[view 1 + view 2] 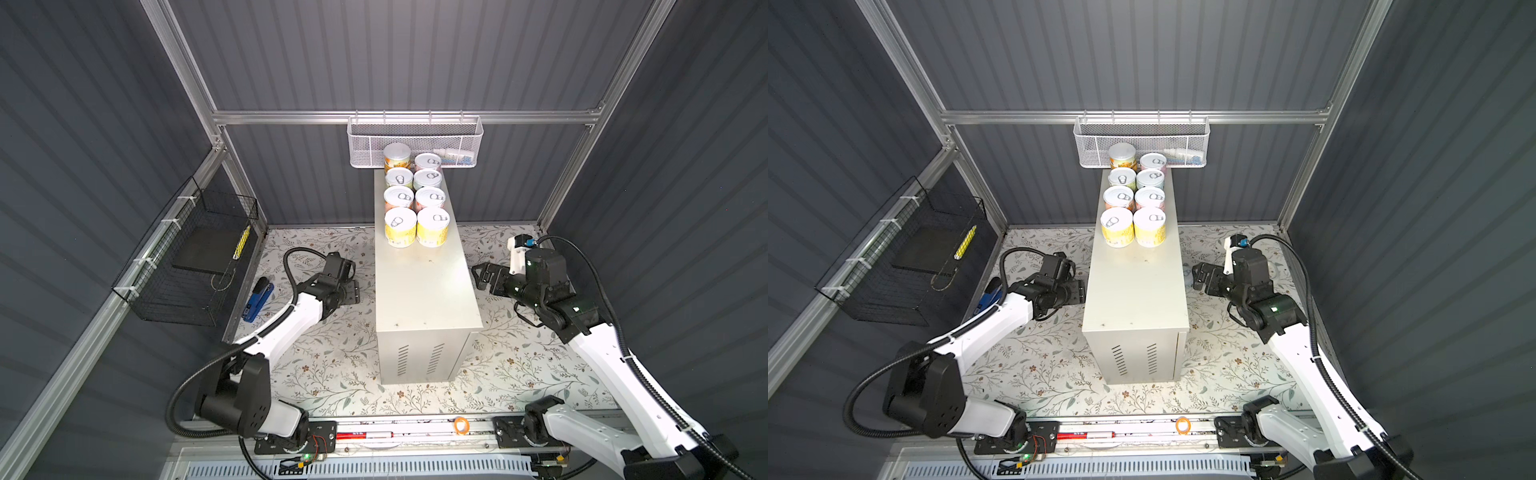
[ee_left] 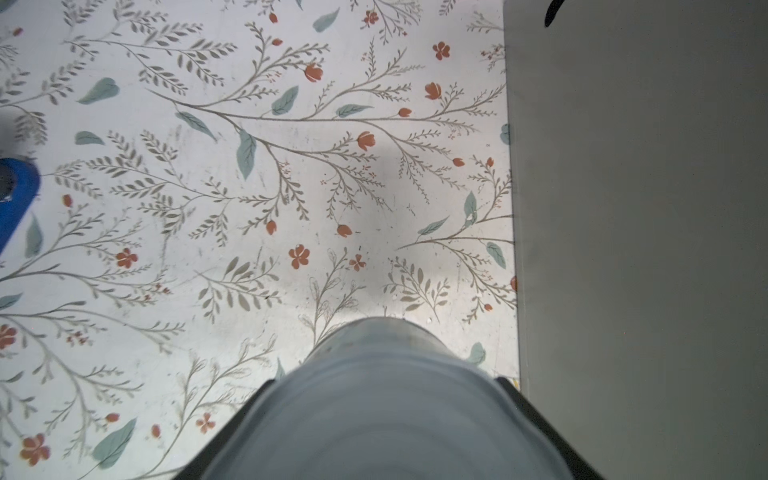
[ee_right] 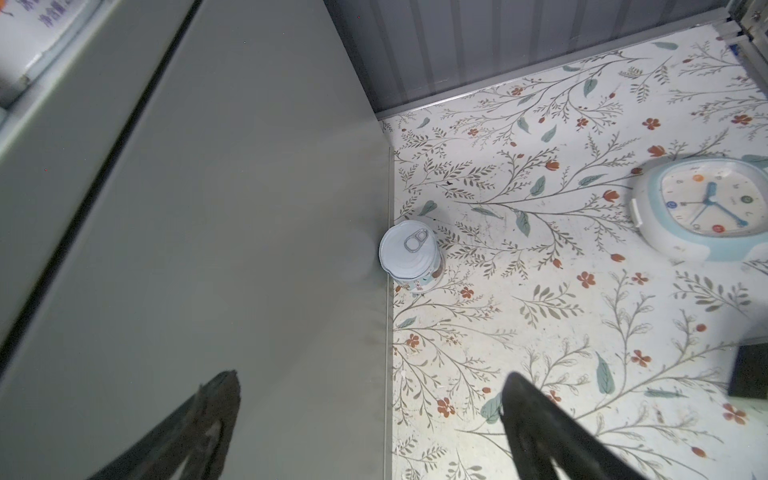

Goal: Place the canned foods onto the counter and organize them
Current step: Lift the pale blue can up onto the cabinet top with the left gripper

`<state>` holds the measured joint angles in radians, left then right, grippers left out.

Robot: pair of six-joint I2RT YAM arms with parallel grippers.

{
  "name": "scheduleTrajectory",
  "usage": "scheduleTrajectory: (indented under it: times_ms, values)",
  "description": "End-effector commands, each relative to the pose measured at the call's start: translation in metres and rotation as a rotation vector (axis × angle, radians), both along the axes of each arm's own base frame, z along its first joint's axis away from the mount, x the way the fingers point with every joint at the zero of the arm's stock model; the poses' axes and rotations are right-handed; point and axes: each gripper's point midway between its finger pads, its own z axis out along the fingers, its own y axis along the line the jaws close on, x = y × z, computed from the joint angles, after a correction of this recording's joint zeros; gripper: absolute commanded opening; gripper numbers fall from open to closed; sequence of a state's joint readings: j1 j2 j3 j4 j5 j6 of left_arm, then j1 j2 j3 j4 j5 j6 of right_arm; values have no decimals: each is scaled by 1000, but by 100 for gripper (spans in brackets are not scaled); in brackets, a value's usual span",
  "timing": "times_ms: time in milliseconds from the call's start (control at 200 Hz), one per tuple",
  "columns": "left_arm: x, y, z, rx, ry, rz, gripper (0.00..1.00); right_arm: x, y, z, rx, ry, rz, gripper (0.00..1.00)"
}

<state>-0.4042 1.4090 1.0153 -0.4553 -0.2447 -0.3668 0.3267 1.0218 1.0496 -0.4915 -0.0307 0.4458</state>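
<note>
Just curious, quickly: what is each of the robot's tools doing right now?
Left tool: closed on a food can.
Right tool: open, holding nothing.

floor: floral surface [image 1: 332, 374] | on it: counter [image 1: 424, 291] | 1 can [image 3: 409, 257] | clock [image 3: 706, 208] | blue stapler [image 1: 257, 299]

I saw dark grey ribbed walls [image 1: 415, 54] framed by aluminium rails [image 1: 291, 117]. The floral floor [image 1: 332, 365] lay brightly lit below them.

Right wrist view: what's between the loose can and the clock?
Nothing. Only bare floral surface separates the can from the clock, seen in the right wrist view.
</note>
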Motion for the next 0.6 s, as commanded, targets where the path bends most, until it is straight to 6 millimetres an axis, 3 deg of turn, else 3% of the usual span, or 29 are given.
scheduleTrajectory:
  times_ms: [0,190,475,495,595]
  values:
    - [-9,11,34,17,-31,16,0,2,1,-2,19,-7,-1,99]
    - [-25,20,82,25,-91,-4,0,2,-2,-5,22,0,-4,99]
    - [-31,31,172,96,-232,-56,0,3,-2,-9,32,-2,-4,99]
    - [-30,32,188,93,-266,-57,0,2,-1,-10,33,-1,0,99]
    - [-30,31,220,101,-329,-89,0,2,-1,-10,33,0,3,99]
